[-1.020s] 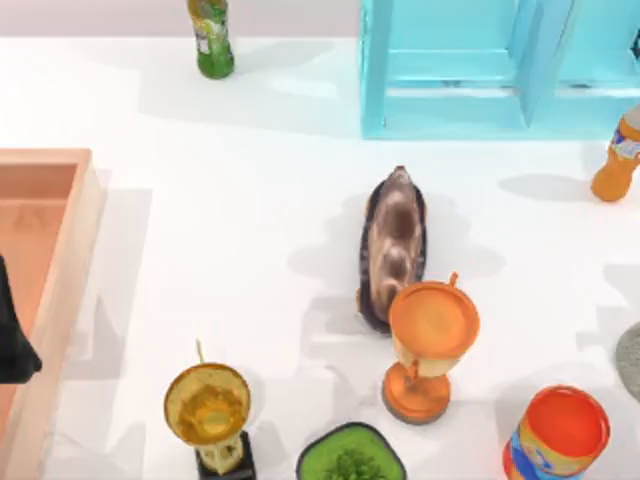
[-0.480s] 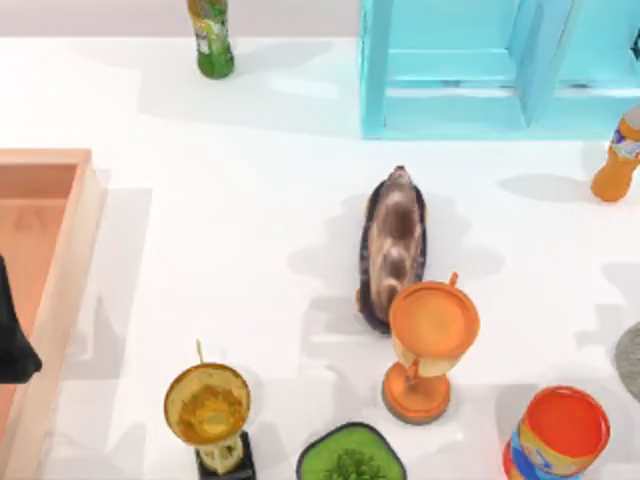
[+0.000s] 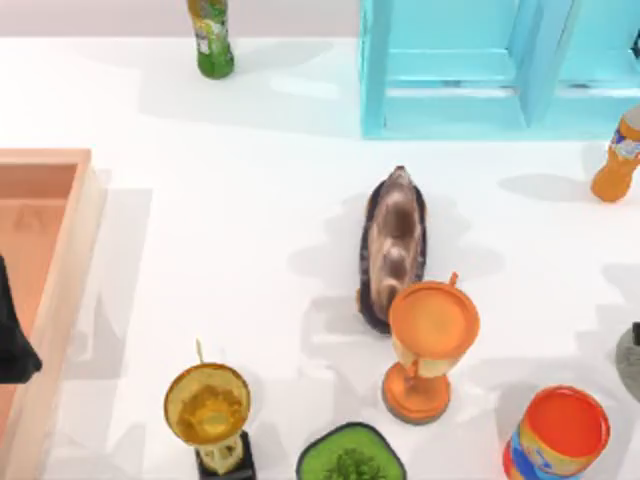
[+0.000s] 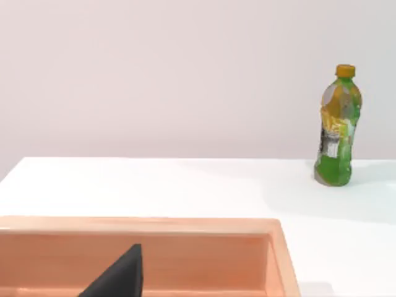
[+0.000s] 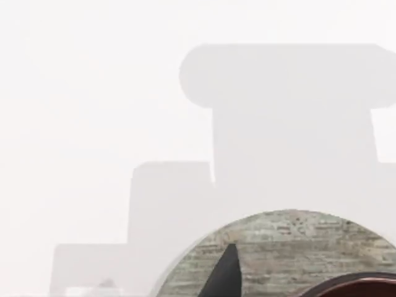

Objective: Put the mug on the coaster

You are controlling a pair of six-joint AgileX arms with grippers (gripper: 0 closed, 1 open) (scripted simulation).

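The right gripper is hanging at the table's right edge, directly over the coaster; whether this pincer is spread or pinching cannot be told. In the right wrist view, the mug is showing just beneath the camera as a curved, glossy, dark maroon rim overlapping the coaster's near edge; whether it is touching the coaster cannot be told. The coaster itself is appearing as a flat grey disc with a faint brick-like grain, lying on the white table. Just beside the coaster, to the left, the orange can is standing upright. Farther left of the coaster, an orange trophy is standing. Well apart from the coaster, at the opposite edge, the left gripper is idling over a wooden tray, its state impossible to tell.
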